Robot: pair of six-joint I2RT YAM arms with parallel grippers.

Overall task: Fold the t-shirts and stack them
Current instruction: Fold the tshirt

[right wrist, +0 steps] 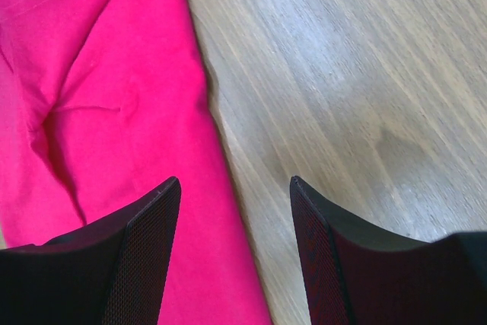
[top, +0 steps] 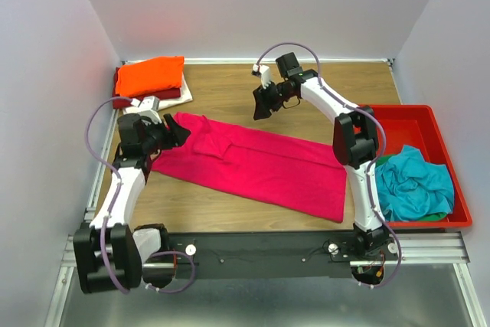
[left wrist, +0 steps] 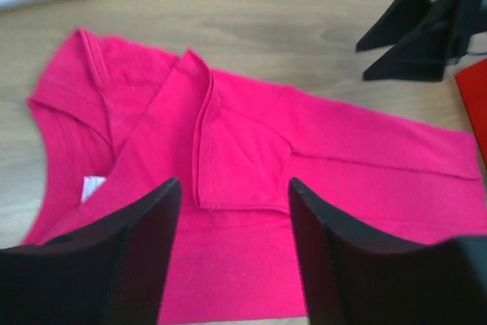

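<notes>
Wooden tabletop (top: 230, 86) holds a pink-red t-shirt (top: 260, 162) folded into a long strip, sleeve tucked in, with the left gripper (top: 182, 131) and right gripper (top: 262, 108) spread empty near it.

Bright, even light falls from overhead, and shadows are soft and short. In the right wrist view the worktop (right wrist: 358, 58) carries a pale sheen and one faint shadow patch. The left wrist view is slightly blurred, most around the right gripper (left wrist: 365, 61) at its upper right corner.

Lab test cell: wooden table (top: 230, 86), plain white walls (top: 268, 5), aluminium mounting rail (top: 429, 246).
</notes>
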